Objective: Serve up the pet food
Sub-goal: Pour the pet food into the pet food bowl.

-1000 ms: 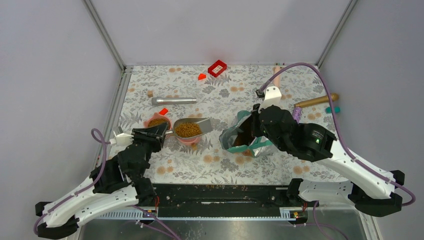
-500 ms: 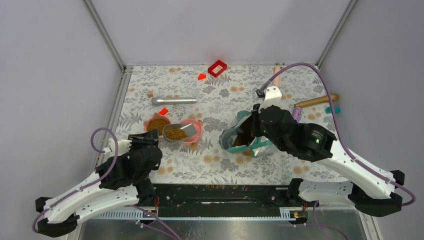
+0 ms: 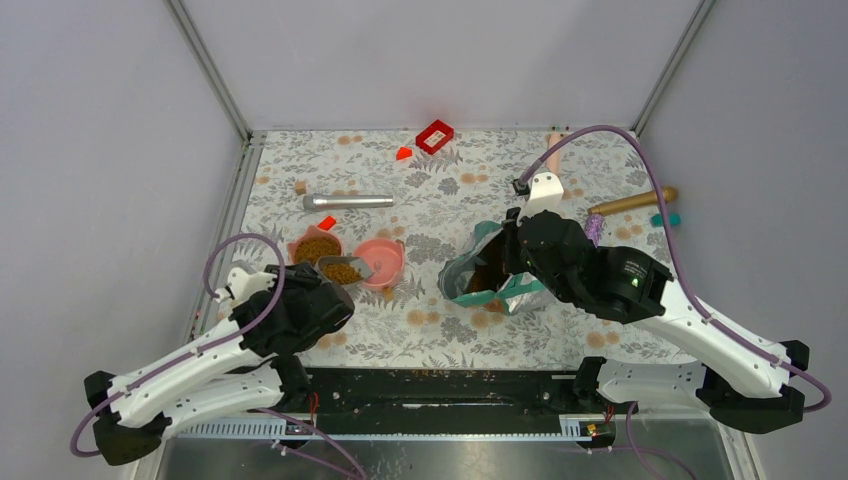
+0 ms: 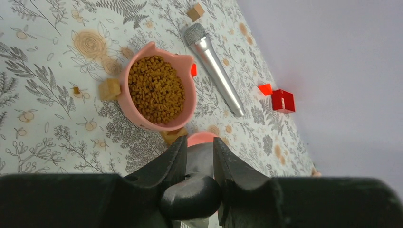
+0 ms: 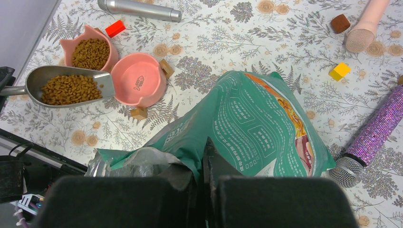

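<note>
Your L gripper (image 4: 198, 148) is clamped on the scoop (image 5: 66, 85) handle, held level so its kibble (image 5: 71, 89) won't spill just beside the empty bowl (image 5: 140, 78), w/ R gripper (image 5: 203, 159) pinched shut on the pouch (image 5: 256, 123) rim, prob. to prop it open.

Most of the grey metal scoop (image 4: 199, 159) hidden behind the left gripper (image 4: 199, 140), round pink plastic bowl (image 4: 202, 136) only a sliver beyond it, near edge of the teal-green and white pouch (image 5: 256, 123) covered by the right gripper (image 5: 202, 161).
</note>
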You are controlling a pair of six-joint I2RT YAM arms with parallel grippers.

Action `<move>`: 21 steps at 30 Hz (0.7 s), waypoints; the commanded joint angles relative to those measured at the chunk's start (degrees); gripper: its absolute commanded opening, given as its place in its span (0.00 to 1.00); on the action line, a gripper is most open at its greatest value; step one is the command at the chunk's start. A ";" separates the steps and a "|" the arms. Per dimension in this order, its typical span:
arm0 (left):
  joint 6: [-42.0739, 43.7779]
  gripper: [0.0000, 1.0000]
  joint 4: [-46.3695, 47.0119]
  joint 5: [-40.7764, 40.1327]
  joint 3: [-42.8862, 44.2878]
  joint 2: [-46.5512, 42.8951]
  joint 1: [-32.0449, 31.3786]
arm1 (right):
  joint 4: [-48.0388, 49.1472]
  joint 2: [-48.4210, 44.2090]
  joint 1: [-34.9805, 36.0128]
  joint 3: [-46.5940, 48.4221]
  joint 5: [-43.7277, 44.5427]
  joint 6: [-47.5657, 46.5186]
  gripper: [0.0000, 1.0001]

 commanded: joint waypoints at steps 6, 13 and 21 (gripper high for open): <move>-8.82 0.00 5.49 -3.00 2.61 3.20 3.77 | 7.21 -1.27 0.06 2.91 1.69 1.05 0.00; 2.32 0.00 17.53 0.70 -0.27 1.73 8.77 | 7.26 -0.93 0.04 2.99 2.02 0.55 0.00; 1.77 0.00 16.50 1.58 -2.15 0.42 9.72 | 7.41 -0.47 0.06 2.99 2.41 0.40 0.00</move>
